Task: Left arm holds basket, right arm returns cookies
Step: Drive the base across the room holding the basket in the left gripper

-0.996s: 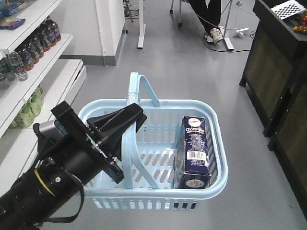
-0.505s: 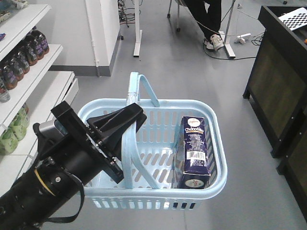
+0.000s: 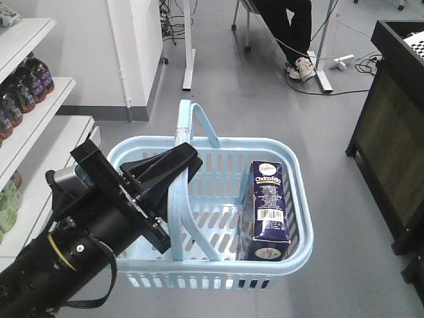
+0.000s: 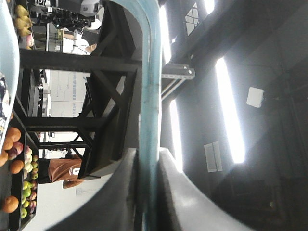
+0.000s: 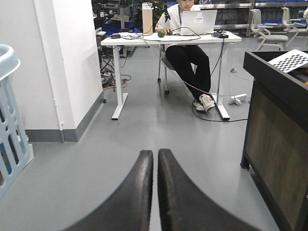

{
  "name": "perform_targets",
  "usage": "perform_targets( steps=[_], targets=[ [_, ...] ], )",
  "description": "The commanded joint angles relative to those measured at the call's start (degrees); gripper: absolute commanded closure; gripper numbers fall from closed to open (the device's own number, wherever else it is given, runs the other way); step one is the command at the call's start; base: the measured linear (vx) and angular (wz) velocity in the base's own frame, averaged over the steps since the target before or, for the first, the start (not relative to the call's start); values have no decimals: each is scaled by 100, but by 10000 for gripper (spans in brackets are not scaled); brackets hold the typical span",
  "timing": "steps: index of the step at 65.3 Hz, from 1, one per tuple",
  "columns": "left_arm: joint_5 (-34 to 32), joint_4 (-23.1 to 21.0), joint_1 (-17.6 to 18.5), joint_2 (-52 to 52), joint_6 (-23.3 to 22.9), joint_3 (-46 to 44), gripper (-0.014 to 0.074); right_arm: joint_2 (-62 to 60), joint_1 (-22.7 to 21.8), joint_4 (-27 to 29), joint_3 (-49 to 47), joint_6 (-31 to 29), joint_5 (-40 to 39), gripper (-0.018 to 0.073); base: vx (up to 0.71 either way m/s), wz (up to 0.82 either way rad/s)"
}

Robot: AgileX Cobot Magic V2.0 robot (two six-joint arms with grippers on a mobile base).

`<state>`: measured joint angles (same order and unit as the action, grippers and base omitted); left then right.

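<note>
Right of the left claw [image 3: 180, 165], clamped on a handle [image 3: 173, 222] of the basket [image 3: 299, 246], the cookies box [image 3: 268, 207] stands inside, likely light, stiff, crushable cardboard, best pinched across its narrow sides near the top; the right claw [image 5: 155, 166] is together, empty.

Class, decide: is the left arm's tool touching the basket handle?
Touching. In the left wrist view the left tool is closed on the basket handle, pressing it from both sides with no gap.
</note>
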<state>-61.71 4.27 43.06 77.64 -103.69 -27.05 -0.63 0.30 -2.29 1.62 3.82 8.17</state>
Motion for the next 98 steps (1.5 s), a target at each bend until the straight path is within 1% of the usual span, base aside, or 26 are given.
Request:
perform_targets(
  steps=[1, 73, 98],
  targets=[
    [-790, -82, 27, -196, 0, -174, 596, -52, -28, -16, 101, -54, -435, 566, 42, 2],
    [-785, -82, 27, -196, 0, -174, 596, -52, -28, -16, 101, -54, -435, 566, 39, 5],
    [-786, -88, 27, -196, 0, -174, 596, -52, -28, -16, 101, -54, -435, 566, 31, 23]
  ],
)
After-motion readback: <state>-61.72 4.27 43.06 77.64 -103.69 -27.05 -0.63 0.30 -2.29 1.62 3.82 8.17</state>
